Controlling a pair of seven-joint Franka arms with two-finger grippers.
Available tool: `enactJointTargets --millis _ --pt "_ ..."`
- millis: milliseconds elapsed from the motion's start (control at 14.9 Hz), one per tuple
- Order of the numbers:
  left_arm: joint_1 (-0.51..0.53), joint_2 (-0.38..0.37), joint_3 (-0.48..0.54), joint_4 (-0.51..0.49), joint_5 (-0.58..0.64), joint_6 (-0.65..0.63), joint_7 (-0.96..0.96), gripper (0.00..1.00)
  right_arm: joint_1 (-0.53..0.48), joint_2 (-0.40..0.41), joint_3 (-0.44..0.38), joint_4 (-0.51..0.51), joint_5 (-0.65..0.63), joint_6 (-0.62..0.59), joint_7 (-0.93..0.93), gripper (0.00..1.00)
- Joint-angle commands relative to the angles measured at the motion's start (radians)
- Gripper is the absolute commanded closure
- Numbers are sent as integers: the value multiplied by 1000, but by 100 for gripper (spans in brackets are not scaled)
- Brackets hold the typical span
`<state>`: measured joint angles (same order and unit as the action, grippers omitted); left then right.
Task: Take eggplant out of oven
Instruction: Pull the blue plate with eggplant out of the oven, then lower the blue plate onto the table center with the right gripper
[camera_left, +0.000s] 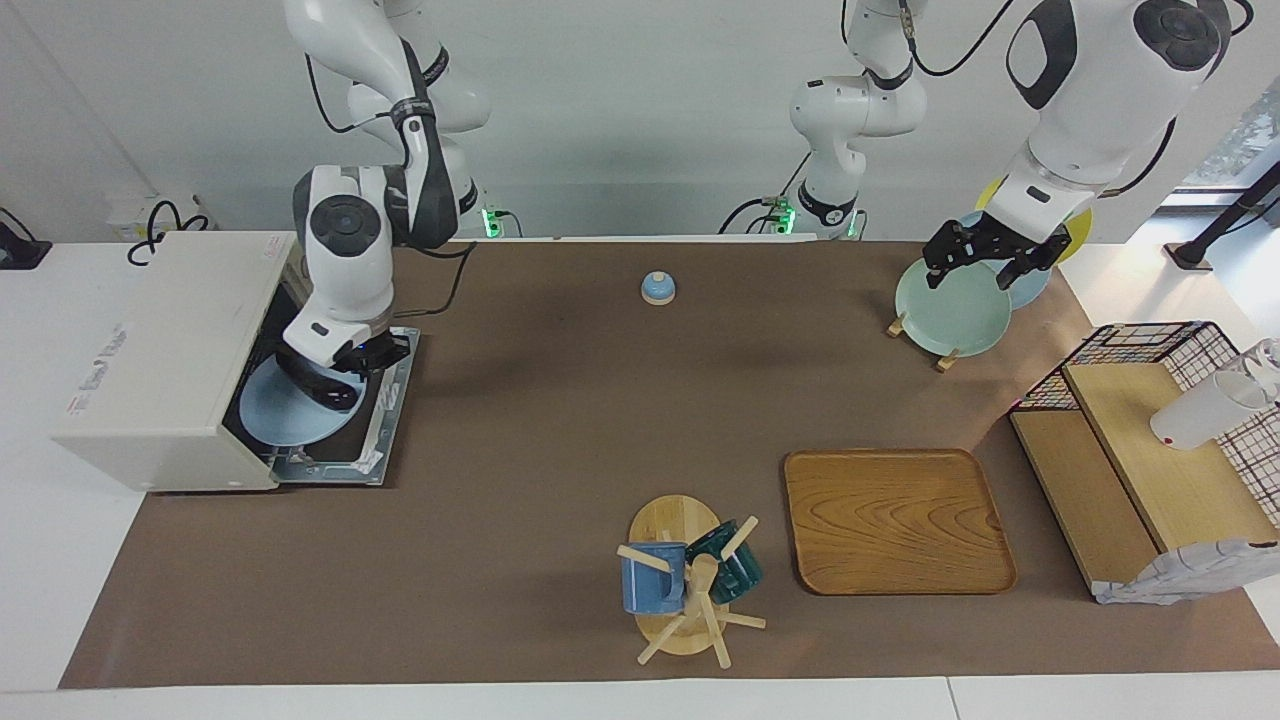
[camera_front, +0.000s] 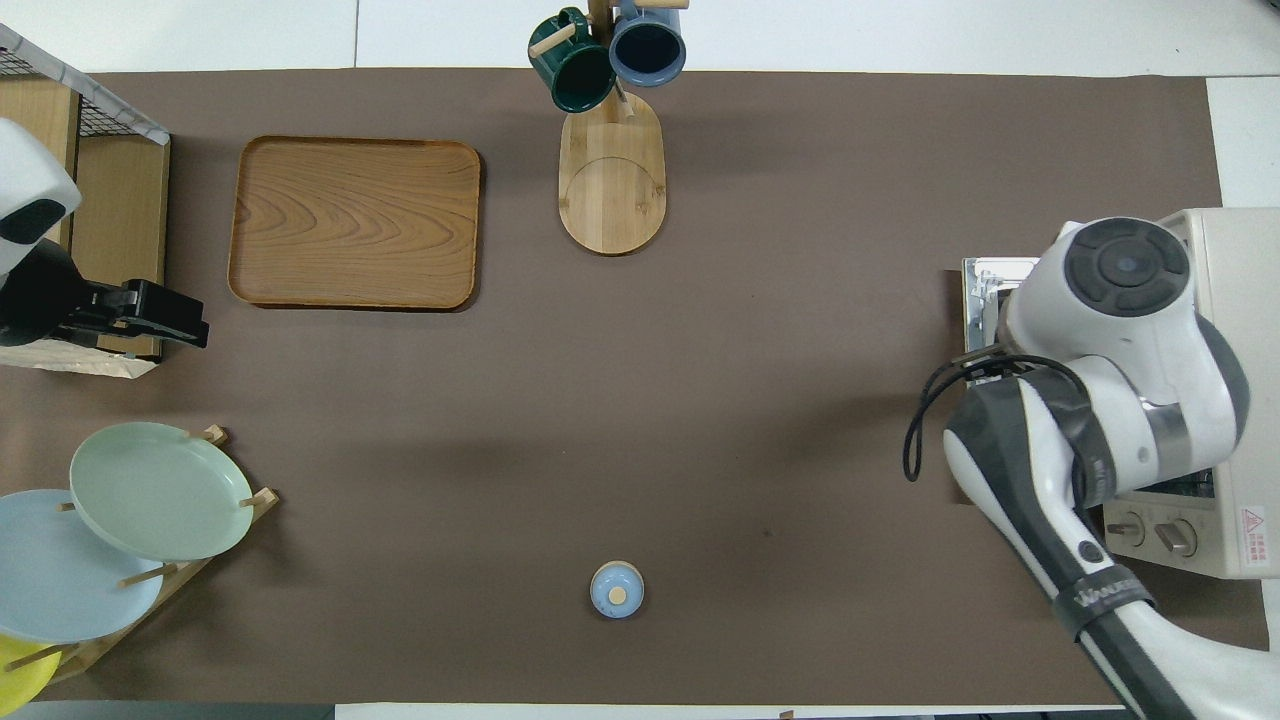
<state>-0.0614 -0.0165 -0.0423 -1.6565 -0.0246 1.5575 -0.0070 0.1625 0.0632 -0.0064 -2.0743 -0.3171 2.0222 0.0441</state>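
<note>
The off-white oven (camera_left: 170, 360) stands at the right arm's end of the table, its door (camera_left: 385, 440) dropped open flat on the mat. A light blue plate (camera_left: 280, 415) lies in the oven's mouth, partly out over the door. My right gripper (camera_left: 330, 378) is down over this plate at the opening. The eggplant is hidden; I see no sign of it. In the overhead view the right arm covers most of the oven (camera_front: 1245, 300). My left gripper (camera_left: 985, 265) is open and empty, up between the plate rack and the wire shelf; it also shows in the overhead view (camera_front: 160, 318).
A plate rack holds a pale green plate (camera_left: 950, 308) and others at the left arm's end. A wooden tray (camera_left: 895, 520), a mug tree with two mugs (camera_left: 690, 580), a small blue bell (camera_left: 657, 288) and a wire shelf (camera_left: 1150, 440) with a white cup (camera_left: 1200, 410) stand on the mat.
</note>
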Motion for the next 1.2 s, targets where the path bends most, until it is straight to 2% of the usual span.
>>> enactJointTargets --millis 0,134,201,335,469,602,803,1071,1138 --pt "11 -11 -8 -5 3 -10 -8 0 124 29 5 74 53 -36 124 100" --pt "11 -11 -8 -5 3 -10 -8 0 248 72 5 150 127 -72 245 100" --pt "11 -11 -8 -5 3 -10 -8 0 314 125 5 237 141 -123 337 100" --pt "11 -11 -8 -5 3 -10 -8 0 382 272 14 437 148 -210 497 100" --pt "11 -11 -8 -5 3 -10 -8 0 477 428 26 609 162 -226 635 100" --pt "11 -11 -8 -5 3 -10 -8 0 514 521 42 673 190 -180 776 100" --pt "11 -11 -8 -5 3 -10 -8 0 581 618 56 735 193 -131 841 100" --pt "11 -11 -8 -5 3 -10 -8 0 591 621 57 744 204 -94 884 100" --pt "11 -11 -8 -5 3 -10 -8 0 576 619 63 744 222 -68 887 79"
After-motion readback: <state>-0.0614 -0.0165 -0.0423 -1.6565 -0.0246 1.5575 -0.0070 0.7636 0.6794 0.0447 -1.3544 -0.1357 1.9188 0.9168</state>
